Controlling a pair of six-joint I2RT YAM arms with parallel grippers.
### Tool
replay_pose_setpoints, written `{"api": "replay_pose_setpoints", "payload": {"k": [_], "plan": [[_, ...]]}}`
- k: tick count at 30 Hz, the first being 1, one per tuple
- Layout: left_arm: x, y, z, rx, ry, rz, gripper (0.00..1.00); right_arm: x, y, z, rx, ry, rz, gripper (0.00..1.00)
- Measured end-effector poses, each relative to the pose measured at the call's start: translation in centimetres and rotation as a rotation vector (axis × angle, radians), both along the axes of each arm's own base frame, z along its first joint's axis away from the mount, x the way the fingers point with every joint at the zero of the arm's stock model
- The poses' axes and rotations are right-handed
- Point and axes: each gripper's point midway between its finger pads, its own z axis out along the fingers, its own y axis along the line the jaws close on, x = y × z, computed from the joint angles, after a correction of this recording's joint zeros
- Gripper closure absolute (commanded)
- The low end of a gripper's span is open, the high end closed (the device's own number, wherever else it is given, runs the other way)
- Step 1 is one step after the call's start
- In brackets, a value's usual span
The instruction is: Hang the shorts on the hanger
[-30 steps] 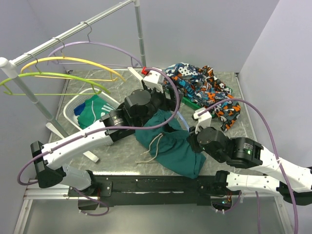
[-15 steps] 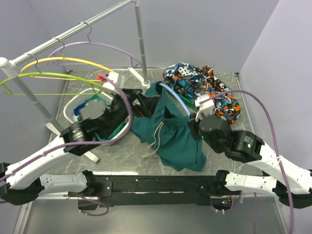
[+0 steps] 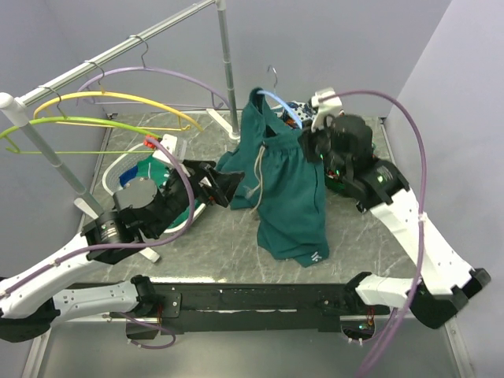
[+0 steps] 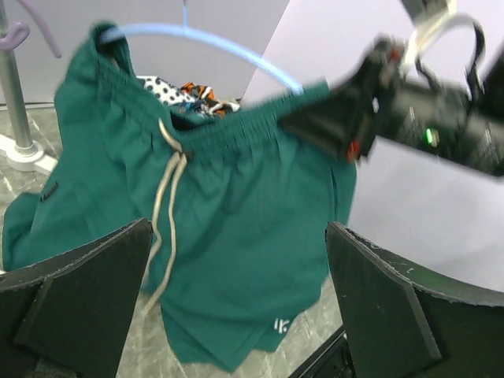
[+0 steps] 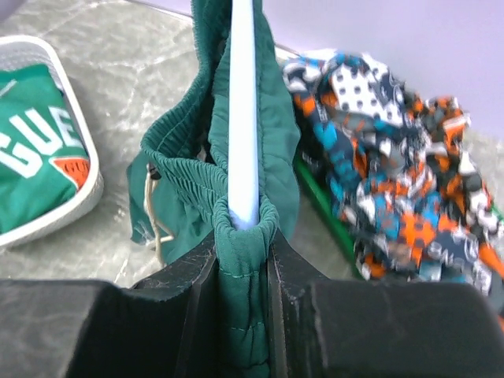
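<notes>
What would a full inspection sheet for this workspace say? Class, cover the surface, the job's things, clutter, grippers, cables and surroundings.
Surface: grey marbled table; no spills seen.
Job's things: shorts draped over the light-blue hanger and raised, with the drawstring dangling.
Clutter: patterned clothes at the back; white basket holding a green lettered garment.
Grippers: right gripper shut on the shorts' waistband and the hanger end; left gripper has its jaws wide apart and holds nothing.
Cables: purple cables loop over both arms.
Surroundings: rail carrying purple, yellow and green hangers; plain walls.
</notes>
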Motion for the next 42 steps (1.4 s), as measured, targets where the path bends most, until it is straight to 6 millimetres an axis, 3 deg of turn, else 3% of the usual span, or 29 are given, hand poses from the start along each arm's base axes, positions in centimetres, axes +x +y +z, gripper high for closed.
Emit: {"api": "replay_pose_setpoints", "payload": {"k": [9,18,22,29,37,42], "plan": [[-1.1,2.1,-0.5,-0.007,-0.012,-0.002,0.03,5.5,2.1,4.3,0.029,-0.090,0.118,1.00],[-1.8,3.2,-2.7,0.029,0.006,-0.003,0.03,7.2,2.8,6.3,0.052,-0.128,0.200,1.00],[-2.3,4.2,-2.6,0.022,0.009,-0.002,0.03,7.7,3.5,8.0,0.068,-0.153,0.241,1.00],[-2.7,5.3,-2.6,0.020,0.011,0.005,0.03,6.2,3.3,8.1,0.077,-0.165,0.264,1.00],[-2.6,5.2,-3.4,0.049,0.025,0.009,0.03,0.8,2.0,9.7,0.106,-0.211,0.323,1.00],[-2.5,5.2,-3.4,0.050,0.024,0.013,0.03,-0.6,2.3,11.4,0.128,-0.256,0.365,1.00]]}}
